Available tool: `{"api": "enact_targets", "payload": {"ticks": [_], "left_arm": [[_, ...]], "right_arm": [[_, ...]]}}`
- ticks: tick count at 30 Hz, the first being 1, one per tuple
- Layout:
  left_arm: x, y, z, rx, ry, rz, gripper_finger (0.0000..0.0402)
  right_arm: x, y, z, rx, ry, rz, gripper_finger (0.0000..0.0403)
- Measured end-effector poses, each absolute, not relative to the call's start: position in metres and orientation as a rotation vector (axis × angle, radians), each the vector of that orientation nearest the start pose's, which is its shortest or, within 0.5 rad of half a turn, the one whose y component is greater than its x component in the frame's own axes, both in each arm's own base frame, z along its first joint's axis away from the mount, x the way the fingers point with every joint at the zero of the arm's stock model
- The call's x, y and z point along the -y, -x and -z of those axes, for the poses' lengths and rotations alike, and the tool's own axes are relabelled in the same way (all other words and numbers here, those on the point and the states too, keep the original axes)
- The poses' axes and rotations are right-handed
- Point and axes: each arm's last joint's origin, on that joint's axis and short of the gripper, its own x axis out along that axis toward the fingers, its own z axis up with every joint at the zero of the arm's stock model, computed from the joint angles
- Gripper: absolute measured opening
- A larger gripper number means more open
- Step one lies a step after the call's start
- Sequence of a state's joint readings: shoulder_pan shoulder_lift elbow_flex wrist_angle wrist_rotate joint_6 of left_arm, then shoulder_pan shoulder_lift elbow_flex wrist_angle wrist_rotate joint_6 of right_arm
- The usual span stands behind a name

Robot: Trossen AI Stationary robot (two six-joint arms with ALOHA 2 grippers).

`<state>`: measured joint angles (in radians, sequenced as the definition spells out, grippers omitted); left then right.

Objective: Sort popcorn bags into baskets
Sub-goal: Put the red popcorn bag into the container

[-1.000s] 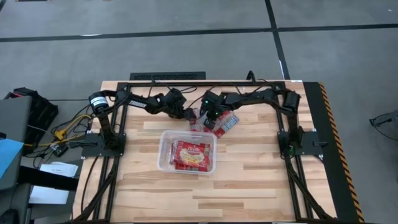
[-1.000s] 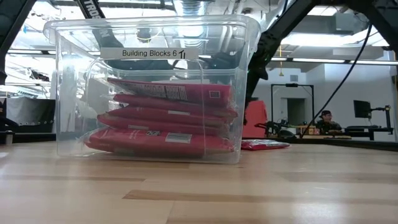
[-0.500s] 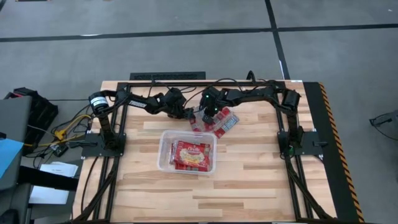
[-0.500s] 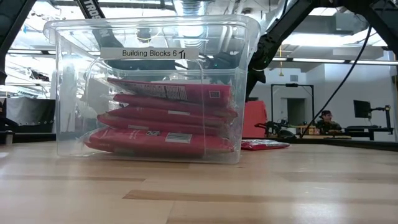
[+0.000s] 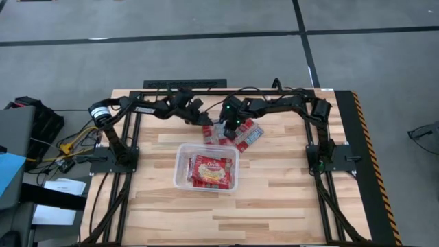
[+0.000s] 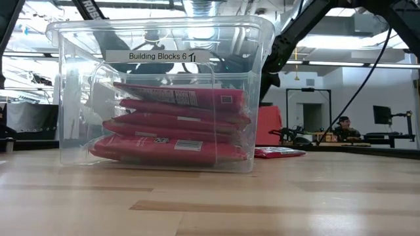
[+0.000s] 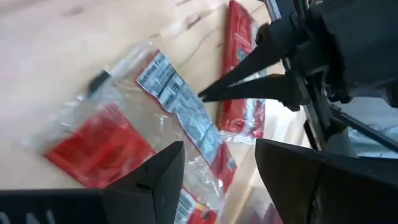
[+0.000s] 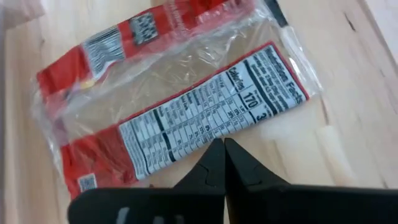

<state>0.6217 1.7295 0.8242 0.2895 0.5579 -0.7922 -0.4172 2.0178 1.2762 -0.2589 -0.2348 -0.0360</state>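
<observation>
Several red popcorn bags point(image 5: 211, 170) lie stacked flat in the clear tub point(image 5: 180, 168), and the low view shows the same stack point(image 6: 177, 124). Two more bags lie on the table just beyond the tub's far wall point(image 5: 241, 140). One of them, a clear-wrapped bag with a white label point(image 8: 180, 93), lies under both grippers. My left gripper point(image 7: 217, 168) is open and hovers above this bag point(image 7: 155, 118). My right gripper point(image 8: 221, 152) is shut and points down at the bag's label from the other side point(image 7: 202, 96). My right gripper's shut fingertips point(image 8: 214, 149) stand over the white nutrition label point(image 8: 186, 121) of the clear-wrapped bag, coming slanting from above. The bag lies flat on the table. Whether the tips touch it cannot be told.
A narrower red bag point(image 7: 239, 74) lies beside the clear-wrapped one. In the low view a flat bag point(image 6: 279, 153) lies on the table behind the tub point(image 6: 65, 98). The two arms meet closely over the far middle of the table. A person sits in the room behind point(image 6: 342, 124).
My left arm has drawn its wrist back toward the table's far edge and risen, its gripper still over the bags beyond the tub. My right gripper has shifted slightly toward the far edge. The bags in the tub have not moved.
</observation>
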Motion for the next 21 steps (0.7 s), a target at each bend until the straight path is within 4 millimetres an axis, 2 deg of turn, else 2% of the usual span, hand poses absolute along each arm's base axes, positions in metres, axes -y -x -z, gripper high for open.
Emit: {"api": "enact_targets", "payload": {"ticks": [3,7,10,18,21], "left_arm": [[-0.191,-0.274,-0.158,-0.466,1.066,-0.27,0.0185],[-0.212,-0.257,-0.168,-0.398,1.031,-0.298,0.0185],[-0.22,-0.249,-0.168,-0.395,0.937,-0.327,0.0185],[-0.207,-0.253,-0.157,-0.563,0.665,-0.383,0.0185],[-0.204,-0.256,-0.156,-0.581,0.617,-0.39,0.0187]], "right_arm": [[0.159,-0.375,-0.14,-0.953,-0.287,0.149,0.0008],[0.159,-0.374,-0.139,-0.955,-0.289,0.148,0.0015],[0.159,-0.374,-0.139,-0.956,-0.29,0.147,0.0021],[0.158,-0.373,-0.138,-0.972,-0.299,0.146,0.0012],[0.158,-0.373,-0.138,-0.974,-0.306,0.15,0.0014]]}}
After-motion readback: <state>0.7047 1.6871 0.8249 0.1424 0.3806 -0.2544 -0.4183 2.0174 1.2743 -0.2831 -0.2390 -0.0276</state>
